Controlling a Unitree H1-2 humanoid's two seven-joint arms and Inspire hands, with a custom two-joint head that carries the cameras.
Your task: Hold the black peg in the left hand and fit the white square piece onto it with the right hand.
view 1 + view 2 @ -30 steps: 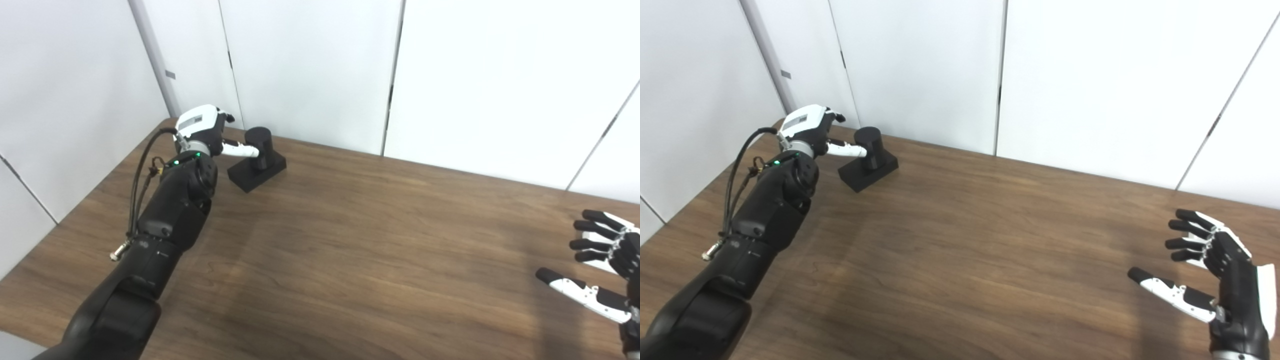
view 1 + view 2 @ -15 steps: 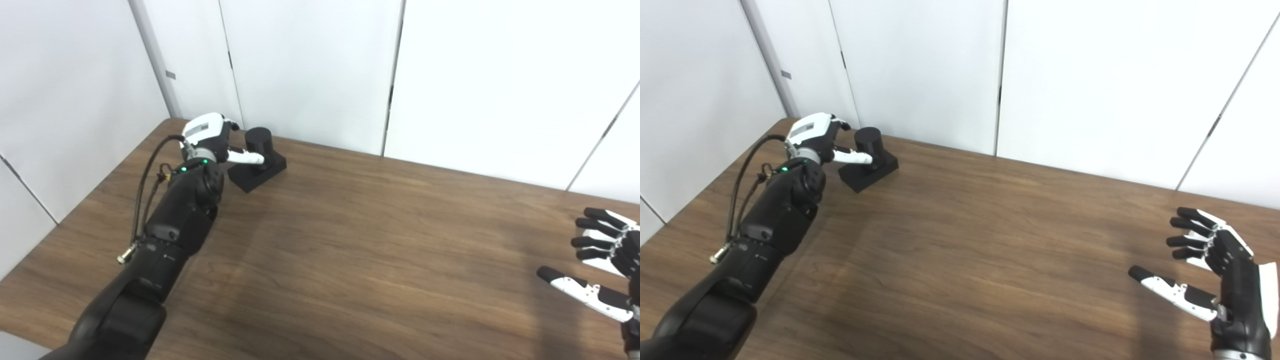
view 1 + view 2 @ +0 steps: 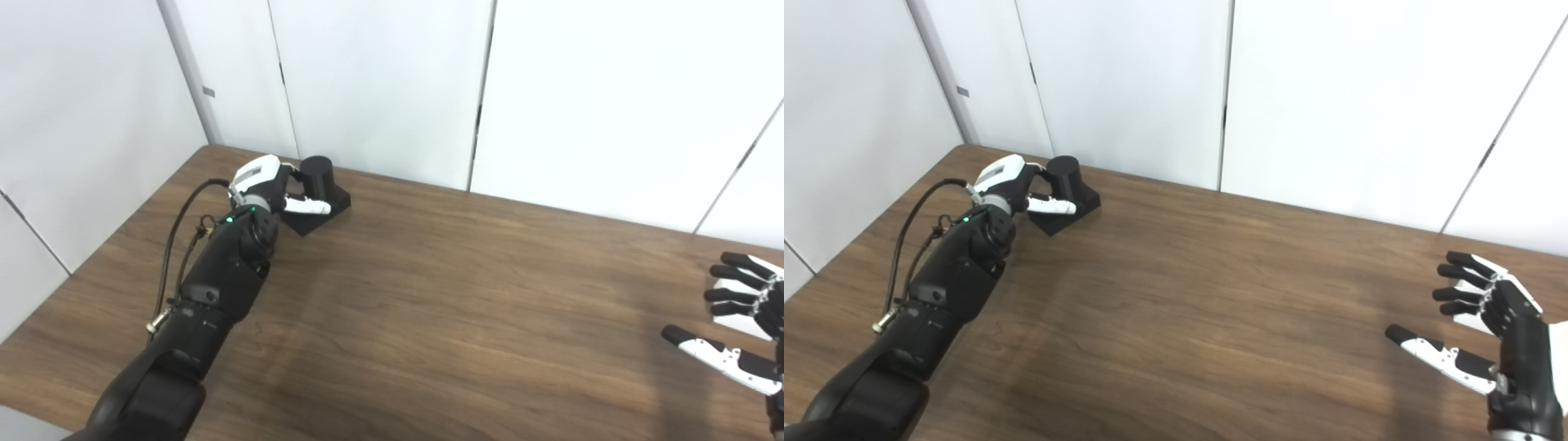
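The black peg (image 3: 318, 174) stands upright on its square black base (image 3: 335, 201) at the table's far left corner. My left hand (image 3: 269, 184) is right against the peg's left side, fingers apart, with the white thumb (image 3: 309, 207) lying across the front of the base and the dark fingers reaching behind the peg. I cannot see a closed grip. The white square piece (image 3: 1469, 321) lies flat at the right edge, mostly hidden beneath my right hand (image 3: 1488, 331), which hovers over it open with its fingers spread.
The brown wooden table (image 3: 459, 294) runs between the two hands. White wall panels (image 3: 380, 86) stand close behind the peg and along the left side. A black cable (image 3: 177, 233) loops off the left forearm.
My left hand has come down and to the right onto the peg, and its thumb now lies lower across the base. The right hand has barely moved.
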